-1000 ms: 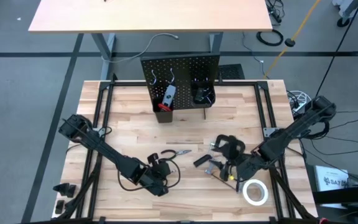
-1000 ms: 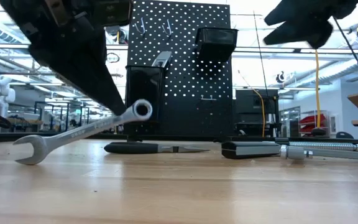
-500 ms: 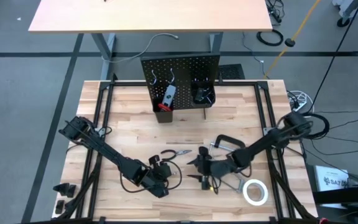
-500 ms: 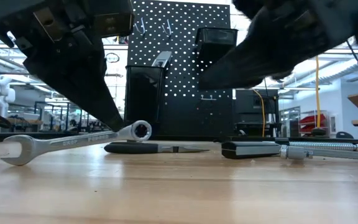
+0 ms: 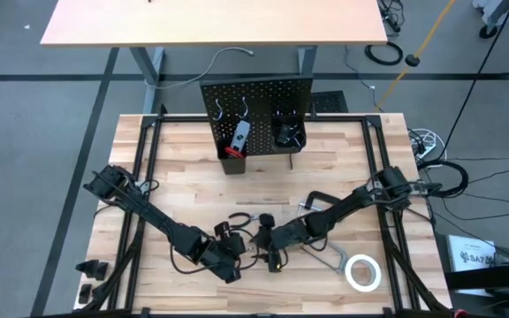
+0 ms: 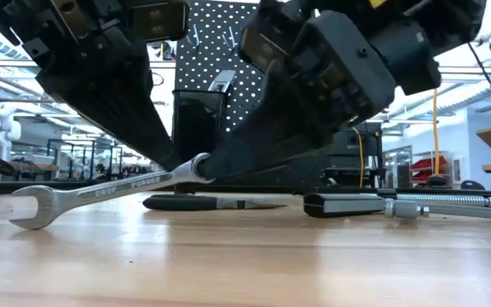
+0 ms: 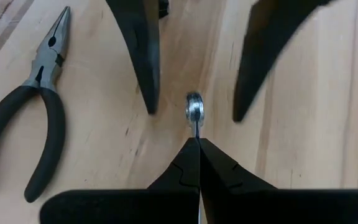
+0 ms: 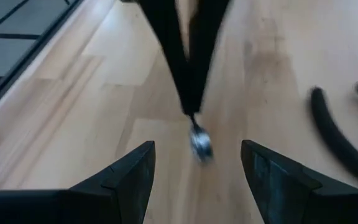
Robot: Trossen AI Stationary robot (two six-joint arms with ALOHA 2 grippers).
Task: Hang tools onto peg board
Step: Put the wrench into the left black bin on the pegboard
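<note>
**Wrench handoff near the table's front edge**

Near the front of the tan tabletop [image 5: 193, 190], the left gripper [image 7: 197, 144] has its jaws pressed together on the shank of the silver wrench [image 6: 101, 189], just below the ring end. In the low view the wrench slopes: its open-jaw end rests on or close to the wood, while the ring end is lifted. The right gripper [image 8: 197, 163] faces it from the other side with its jaws well apart, one finger on either side of the ring end and touching nothing that I can see.

The peg board [image 5: 256, 106] stands upright at the far side of the table, well apart from both grippers. Two silver hooks show on its upper part, and two black bins hang on its front, the nearer-left one already holding a red-handled tool. Dark-handled pliers [image 7: 27, 124] lie flat on the wood just beside the wrench. The white tape roll [image 5: 362, 272] and a black C-clamp [image 5: 323, 201] lie off to the right.

The wrench looks like a stiff, fairly heavy steel bar with smooth, probably slippery flats. A pinch close to one end leaves the long shank free to swing, so a second hold on the flat faces near the ring seems sensible. The ring itself should stay uncovered, since that opening is likely what slips over a hook.
</note>
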